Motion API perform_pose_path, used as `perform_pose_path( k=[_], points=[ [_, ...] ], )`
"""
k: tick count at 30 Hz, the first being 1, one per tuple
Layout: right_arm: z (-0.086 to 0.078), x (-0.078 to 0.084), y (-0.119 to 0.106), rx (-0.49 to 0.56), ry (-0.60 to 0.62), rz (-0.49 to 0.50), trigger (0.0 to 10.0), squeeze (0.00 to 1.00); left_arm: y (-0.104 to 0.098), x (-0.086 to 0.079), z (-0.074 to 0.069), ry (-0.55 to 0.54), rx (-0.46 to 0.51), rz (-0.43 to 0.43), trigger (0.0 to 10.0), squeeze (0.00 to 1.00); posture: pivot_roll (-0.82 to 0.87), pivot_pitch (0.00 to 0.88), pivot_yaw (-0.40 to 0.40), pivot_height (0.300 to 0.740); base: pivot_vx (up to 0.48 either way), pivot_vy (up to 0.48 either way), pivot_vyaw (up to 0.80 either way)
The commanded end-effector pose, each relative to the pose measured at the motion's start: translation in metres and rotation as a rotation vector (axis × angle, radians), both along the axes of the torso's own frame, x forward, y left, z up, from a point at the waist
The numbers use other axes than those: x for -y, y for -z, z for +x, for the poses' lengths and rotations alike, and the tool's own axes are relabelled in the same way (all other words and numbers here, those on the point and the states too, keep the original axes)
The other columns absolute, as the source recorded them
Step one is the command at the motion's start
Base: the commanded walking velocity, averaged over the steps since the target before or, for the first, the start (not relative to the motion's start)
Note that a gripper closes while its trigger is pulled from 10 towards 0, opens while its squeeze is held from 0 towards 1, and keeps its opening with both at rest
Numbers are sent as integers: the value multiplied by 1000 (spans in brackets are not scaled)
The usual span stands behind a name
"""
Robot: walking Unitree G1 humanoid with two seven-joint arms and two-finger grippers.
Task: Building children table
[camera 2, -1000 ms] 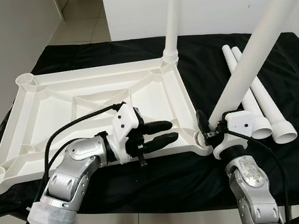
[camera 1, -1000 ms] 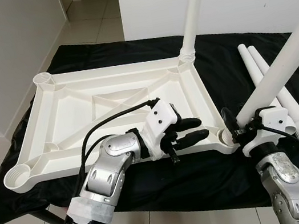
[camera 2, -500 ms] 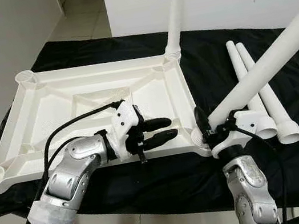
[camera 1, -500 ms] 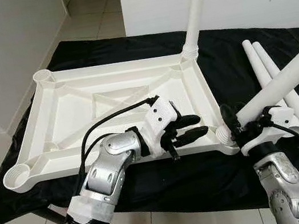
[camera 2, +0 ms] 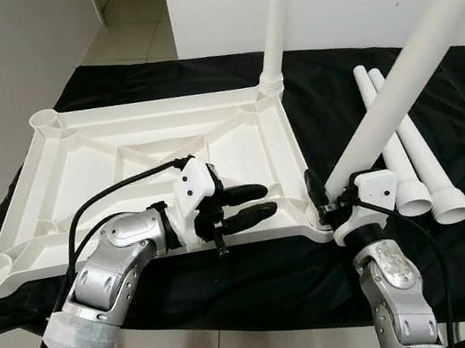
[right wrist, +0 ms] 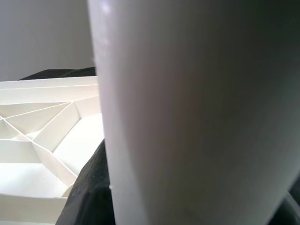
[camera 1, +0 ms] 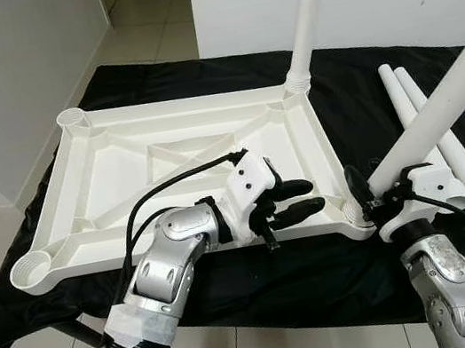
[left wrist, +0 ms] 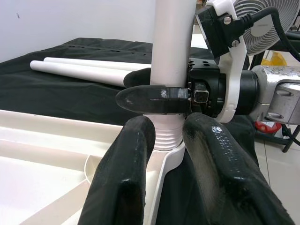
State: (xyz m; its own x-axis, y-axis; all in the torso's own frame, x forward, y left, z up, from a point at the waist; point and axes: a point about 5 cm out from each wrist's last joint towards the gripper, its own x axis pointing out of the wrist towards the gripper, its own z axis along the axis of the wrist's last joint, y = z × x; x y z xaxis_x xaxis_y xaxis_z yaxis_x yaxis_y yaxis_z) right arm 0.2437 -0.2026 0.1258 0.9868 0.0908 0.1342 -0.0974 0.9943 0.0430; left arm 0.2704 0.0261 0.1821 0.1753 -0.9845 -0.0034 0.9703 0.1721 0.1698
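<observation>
The top (camera 1: pixel 185 160) lies upside down on the black cloth, one leg (camera 1: pixel 305 12) upright at its far right corner. The tilted leg (camera 2: pixel 399 95) could cross-thread or pop from the near right socket (camera 2: pixel 319 213) if pushed at this slant (two spare legs (camera 2: pixel 404 153) lie beside). The right gripper (camera 2: pixel 331 195) clamps that leg low down; the left gripper (camera 1: pixel 296 200) hovers above the near rim, fingers slightly parted and empty

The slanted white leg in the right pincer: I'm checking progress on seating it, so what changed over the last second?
The leg dipped flatter half a second ago, then swung back up steep, its foot at the near right corner socket. The right pincer kept its grip. The left pincer, tabletop, standing leg and spare legs stayed put.
</observation>
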Motion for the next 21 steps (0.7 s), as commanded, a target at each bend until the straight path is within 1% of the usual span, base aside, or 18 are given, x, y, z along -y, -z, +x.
perform_pose_path(
  k=[1, 2, 3, 4, 6, 8, 9, 10, 11, 14, 16, 17, 18, 19, 21],
  points=[
    [-6, 3, 31, -163, 21, 1, 10000, 0, -2, -1, 5, -68, 10, -8, 10000, 0, 13, 21, 18, 740, 0, 0, 0],
    [-6, 3, 31, -163, 21, 1, 10000, 0, -2, -1, 5, -68, 10, -8, 10000, 0, 13, 21, 18, 740, 0, 0, 0],
    [-6, 2, 31, -164, 17, -35, 10000, 0, -2, -1, 5, -68, 10, -8, 10000, 0, 13, 21, 18, 740, 0, 0, 0],
    [-6, 0, 33, -166, 7, -121, 10000, 0, -2, -1, 5, -68, 10, -8, 10000, 0, 13, 22, 18, 740, 0, 0, 0],
    [-7, -3, 36, -168, -26, -237, 10000, 0, -2, -1, 5, -66, 9, -7, 10000, 0, 12, 23, 20, 740, 0, 0, 0],
    [-7, -3, 36, -168, -26, -237, 10000, 0, -2, -1, 5, -66, 9, -7, 10000, 0, 12, 23, 20, 740, 0, 0, 0],
    [-8, -4, 37, -168, -35, -279, 10000, 0, -2, -1, 4, -66, 9, -7, 10000, 0, 12, 23, 20, 740, 0, 0, 0],
    [-8, -4, 37, -168, -35, -279, 10000, 0, -2, -1, 4, -66, 9, -7, 10000, 0, 12, 23, 20, 740, 0, 0, 0],
    [-8, -5, 37, -167, -46, -301, 10000, 0, -2, -1, 4, -65, 9, -7, 10000, 0, 11, 26, 19, 740, 0, 0, 0],
    [-8, -5, 38, -167, -51, -306, 10000, 0, -2, -1, 4, -65, 9, -8, 10000, 0, 12, 26, 19, 740, 0, 0, 0],
    [-9, -6, 41, -183, -52, -276, 10000, 0, -2, -1, 3, -65, 8, -11, 10000, 0, 12, 26, 17, 740, 0, 0, 0],
    [-10, -5, 43, -197, -40, -207, 10000, 0, -2, -1, 3, -66, 8, -11, 10000, 0, 14, 26, 16, 740, 0, 0, 0],
    [-10, -5, 43, -197, -40, -207, 10000, 0, -2, -1, 3, -66, 8, -11, 10000, 0, 14, 26, 16, 740, 0, 0, 0],
    [-10, -5, 45, -206, -32, -158, 10000, 0, -2, -1, 3, -66, 8, -12, 10000, 0, 14, 26, 16, 740, 0, 0, 0],
    [-10, -5, 45, -206, -32, -158, 10000, 0, -2, -1, 3, -66, 8, -12, 10000, 0, 14, 26, 16, 740, 0, 0, 0]
  ],
)
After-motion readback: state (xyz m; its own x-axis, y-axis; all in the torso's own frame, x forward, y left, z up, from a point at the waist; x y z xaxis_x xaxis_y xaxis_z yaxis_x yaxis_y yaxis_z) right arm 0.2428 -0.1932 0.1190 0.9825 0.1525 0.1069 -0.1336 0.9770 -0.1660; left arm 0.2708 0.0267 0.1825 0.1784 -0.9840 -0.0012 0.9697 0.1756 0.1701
